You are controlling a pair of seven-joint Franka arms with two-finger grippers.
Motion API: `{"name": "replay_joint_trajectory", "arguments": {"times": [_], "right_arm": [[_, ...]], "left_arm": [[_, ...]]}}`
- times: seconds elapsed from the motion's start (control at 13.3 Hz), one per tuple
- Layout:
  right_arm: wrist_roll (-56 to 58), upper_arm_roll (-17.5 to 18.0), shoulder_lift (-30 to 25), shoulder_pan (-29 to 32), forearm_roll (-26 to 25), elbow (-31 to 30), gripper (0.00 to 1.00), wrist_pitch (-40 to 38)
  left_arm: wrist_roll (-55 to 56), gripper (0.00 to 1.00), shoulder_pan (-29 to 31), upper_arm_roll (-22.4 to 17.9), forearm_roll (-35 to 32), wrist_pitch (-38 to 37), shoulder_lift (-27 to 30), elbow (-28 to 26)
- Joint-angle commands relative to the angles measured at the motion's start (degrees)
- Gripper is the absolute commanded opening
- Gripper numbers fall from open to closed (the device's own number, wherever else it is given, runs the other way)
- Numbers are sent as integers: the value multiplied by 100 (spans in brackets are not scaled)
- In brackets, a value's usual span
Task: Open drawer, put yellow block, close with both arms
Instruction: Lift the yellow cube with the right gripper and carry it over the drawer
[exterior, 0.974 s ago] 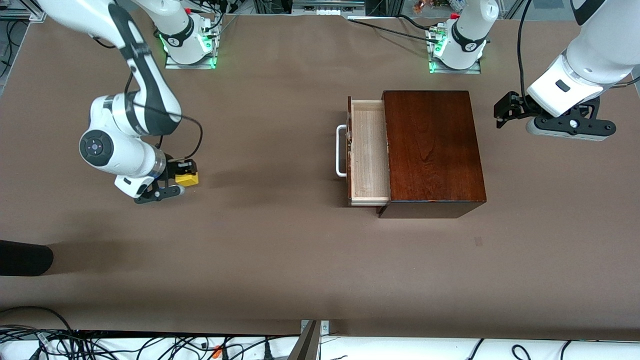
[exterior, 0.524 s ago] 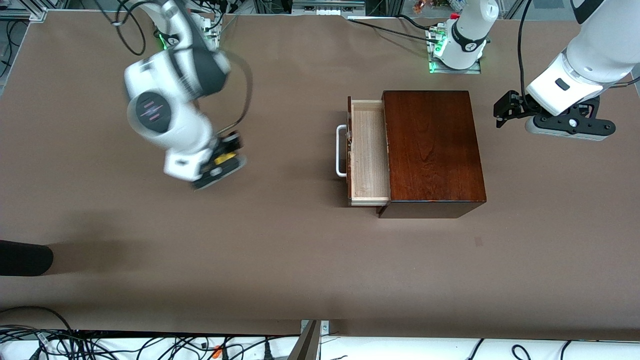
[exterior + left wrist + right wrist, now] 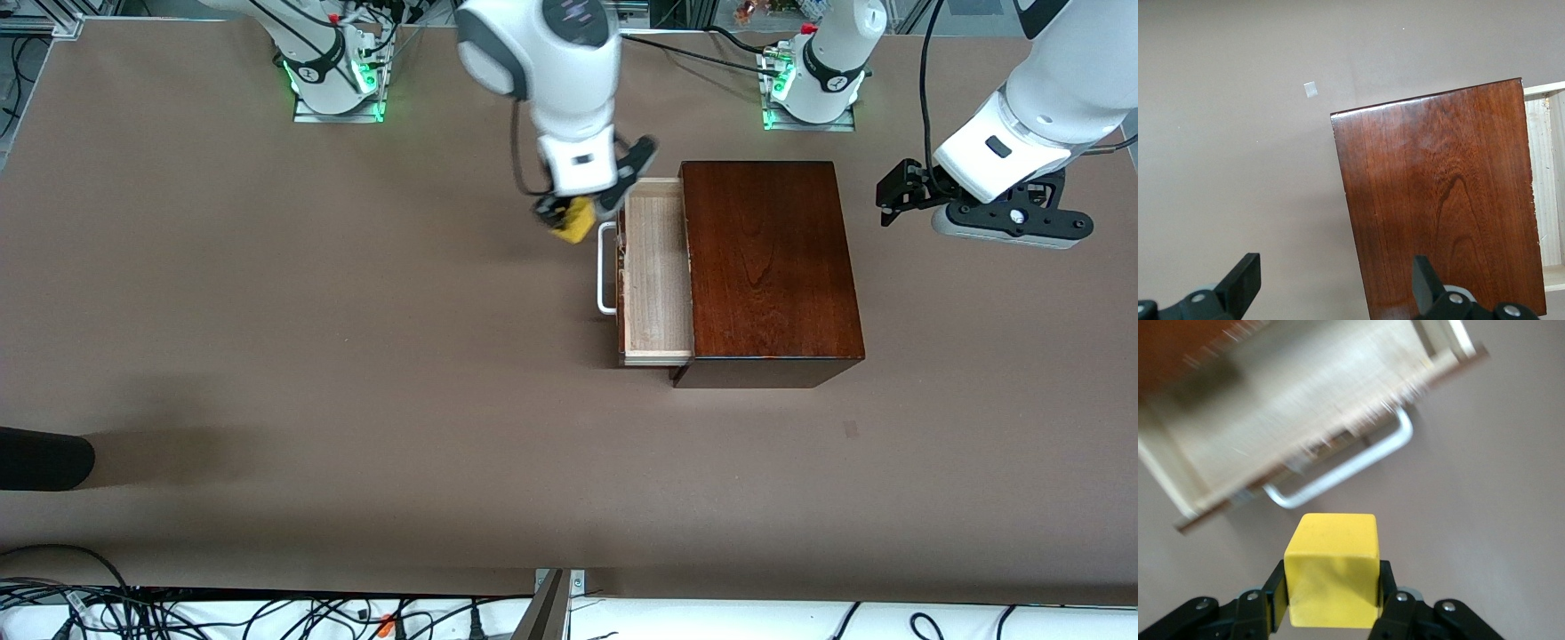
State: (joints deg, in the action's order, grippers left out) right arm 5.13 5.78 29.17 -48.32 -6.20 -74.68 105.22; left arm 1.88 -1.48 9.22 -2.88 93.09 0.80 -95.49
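The drawer (image 3: 656,271) stands pulled out of the mahogany box (image 3: 769,267), its pale tray bare and its white handle (image 3: 605,267) toward the right arm's end. My right gripper (image 3: 569,222) is shut on the yellow block (image 3: 573,220) and holds it in the air over the table just beside the handle. In the right wrist view the block (image 3: 1331,568) sits between the fingers with the drawer (image 3: 1298,407) and handle (image 3: 1345,470) ahead. My left gripper (image 3: 893,197) waits open above the table past the box; its wrist view shows the box top (image 3: 1445,200).
A dark object (image 3: 40,458) lies at the table edge toward the right arm's end, nearer the front camera. A small pale mark (image 3: 1311,89) is on the brown table surface beside the box. Cables run along the front edge.
My right arm has lifted the yellow block off the table and swung it quickly across to beside the drawer handle. The left arm has barely moved. The drawer stays open.
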Motion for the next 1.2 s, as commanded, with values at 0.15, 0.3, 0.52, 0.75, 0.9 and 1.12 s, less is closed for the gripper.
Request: {"name": "replay_joint_trajectory", "arguments": {"times": [0.15,0.3,0.52,0.75,0.9,1.12], "right_arm": [[575,-95,1124,-494,-180,1604,11,-125],[979,-95,1327,-582,-259,1807,11,-99],[1330,-112,1494,-696,-399,1808,13,-3],[1649,-121,1662,-819,-671,1808,13,51],[1666,-130,1706,-855,-716,1808,16,95],[1658,-130,1837,-863,-751,1808,16,305]], "left_arm": [[-118,100,34,45,-55,-116,-19,119],[-118,100,34,45,-55,-116,-19,119],[-118,100,34,45,-55,-125,-19,119],[-109,100,34,45,-55,-125,-19,119],[-109,100,42,45,-55,-125,-19,127],[-109,100,34,45,-55,-125,-19,127]]}}
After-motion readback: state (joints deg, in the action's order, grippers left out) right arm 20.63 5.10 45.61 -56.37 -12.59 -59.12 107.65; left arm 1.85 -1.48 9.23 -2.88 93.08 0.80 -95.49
